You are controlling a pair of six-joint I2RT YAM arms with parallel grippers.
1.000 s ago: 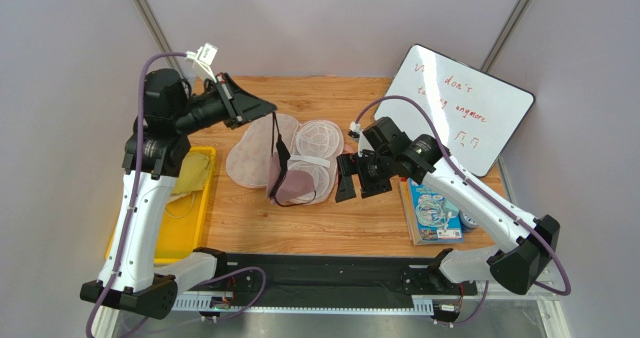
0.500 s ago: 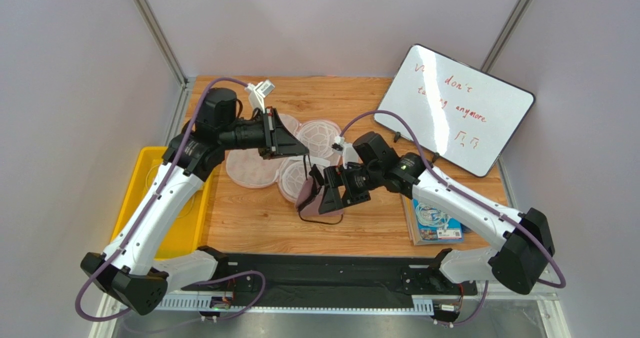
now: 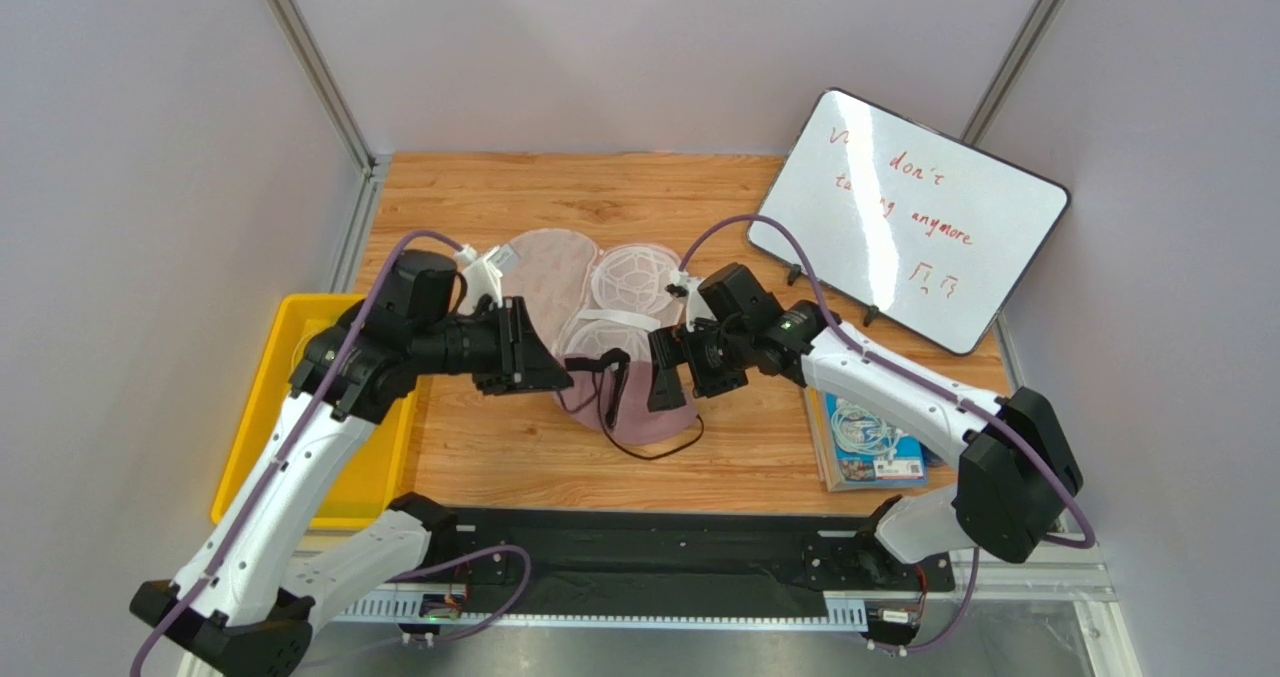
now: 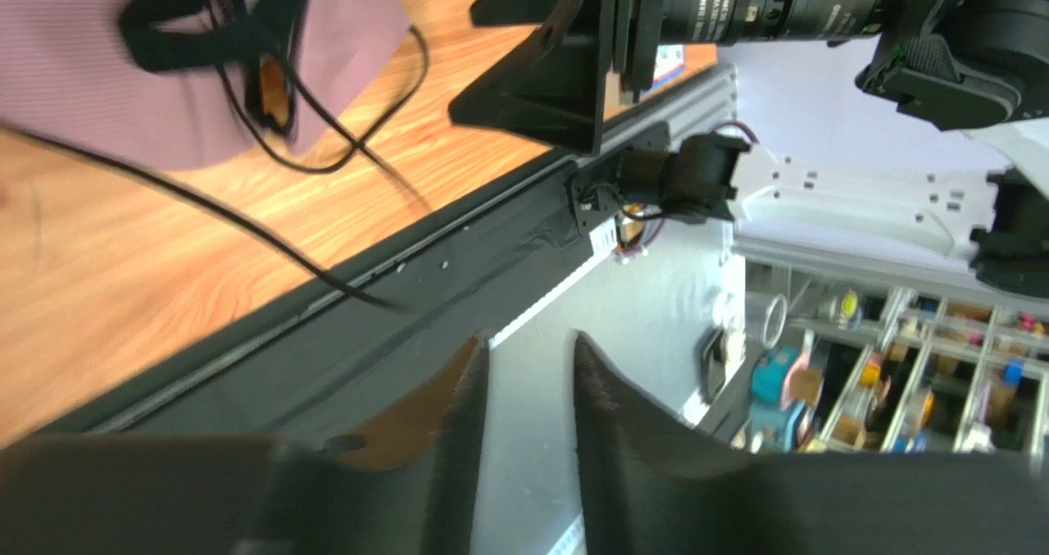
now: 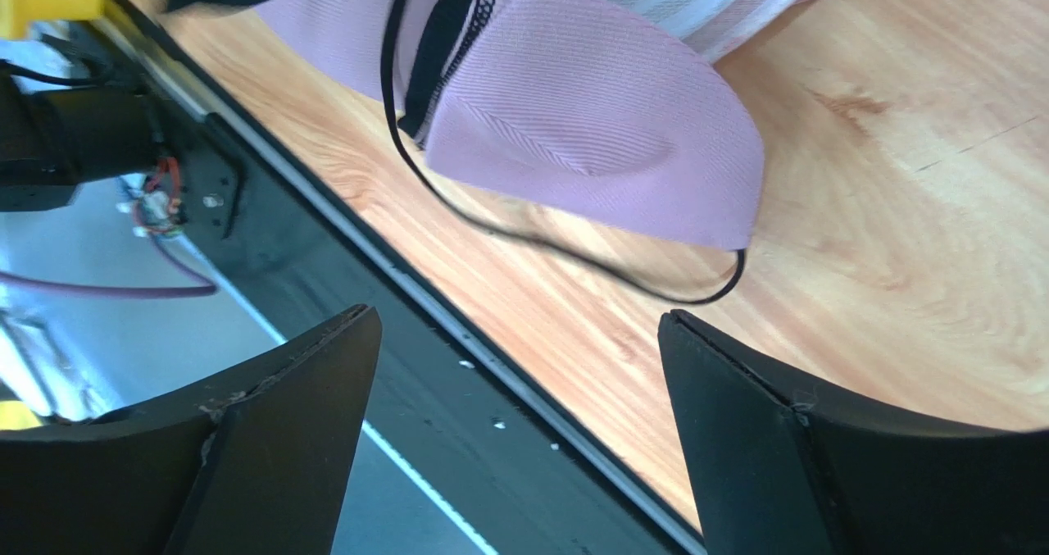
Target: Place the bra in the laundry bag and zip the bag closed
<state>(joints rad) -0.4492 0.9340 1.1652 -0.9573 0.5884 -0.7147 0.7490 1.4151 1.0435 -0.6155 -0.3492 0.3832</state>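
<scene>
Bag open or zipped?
Open. The bag lies spread flat on the table, mesh lining up; the bra sits at its near edge, not enclosed.

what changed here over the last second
The left arm swung down from high above the bag, lowering the hanging bra until it lay at the bag's near edge, partly on the table. The left end effector is now barely open with nothing between its fingers. The right end effector, wide open throughout, closed in over the bra. The whiteboard and bin stayed put.
</scene>
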